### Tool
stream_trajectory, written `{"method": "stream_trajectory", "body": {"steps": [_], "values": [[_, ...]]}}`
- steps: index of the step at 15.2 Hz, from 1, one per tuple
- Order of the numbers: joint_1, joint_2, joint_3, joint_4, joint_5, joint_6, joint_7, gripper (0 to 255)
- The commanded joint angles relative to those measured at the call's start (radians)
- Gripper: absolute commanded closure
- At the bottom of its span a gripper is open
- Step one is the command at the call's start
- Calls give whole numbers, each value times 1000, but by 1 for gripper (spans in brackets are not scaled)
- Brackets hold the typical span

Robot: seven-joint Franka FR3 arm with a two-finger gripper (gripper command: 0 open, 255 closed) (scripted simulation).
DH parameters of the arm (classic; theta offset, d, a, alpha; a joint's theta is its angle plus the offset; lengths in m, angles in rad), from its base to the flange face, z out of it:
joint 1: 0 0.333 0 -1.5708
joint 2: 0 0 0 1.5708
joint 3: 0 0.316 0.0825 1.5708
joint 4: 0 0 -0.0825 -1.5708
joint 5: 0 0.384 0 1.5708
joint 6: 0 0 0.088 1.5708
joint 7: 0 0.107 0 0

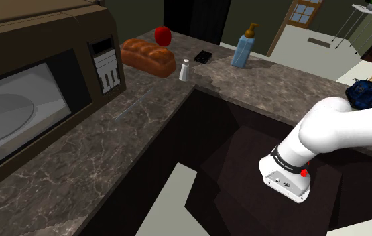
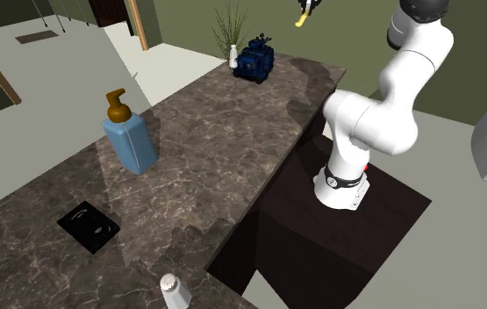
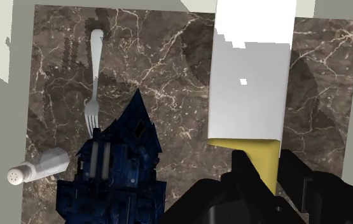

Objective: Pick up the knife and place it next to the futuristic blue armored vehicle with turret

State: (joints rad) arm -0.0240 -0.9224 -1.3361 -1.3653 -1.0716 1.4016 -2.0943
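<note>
Between the two black fingers (image 3: 294, 172) of the gripper (image 3: 267, 162), wrist view: the yellow handle of the knife (image 3: 251, 89), clasped from both sides, so the fingers stand only as far apart as the handle is thick. The broad pale grey blade points away from the hand and hangs over the brown marbled counter (image 3: 181, 57). Beside the blade, and apart from it, is the blue vehicle (image 3: 117, 168). A silver fork (image 3: 94, 76) lies flat on the counter with its tines at the vehicle's edge. A white shaker (image 3: 34, 168) sits just beside the vehicle on the side away from the knife.

Second exterior view: the vehicle stands at the counter's far end, upper middle of the frame, with a thin green plant (image 2: 230, 25) behind it. The gripper and yellow handle appear at the top edge, above and right of the vehicle and clear of the counter. The white arm (image 2: 382, 114) rises from the dark stand (image 2: 390, 219) at right. A blue soap bottle (image 2: 130, 136) with a brown pump stands left of centre, a flat black square (image 2: 88, 226) lies at lower left, and a second shaker (image 2: 172, 290) is at the bottom edge.

Shoulder view: a microwave (image 1: 37, 94) occupies the left. A bread loaf (image 1: 147, 55) and a red fruit (image 1: 162, 35) lie at upper middle. The vehicle is at the right edge, behind the arm.
</note>
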Motion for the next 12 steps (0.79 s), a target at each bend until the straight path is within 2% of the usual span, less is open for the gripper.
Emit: {"method": "stream_trajectory", "body": {"steps": [1,3,12], "values": [[75,-3,-60,117,-23,-11,-63,255],[166,-12,-122,252,-50,-28,-128,255],[73,-66,-111,80,-67,61,-70,255]]}}
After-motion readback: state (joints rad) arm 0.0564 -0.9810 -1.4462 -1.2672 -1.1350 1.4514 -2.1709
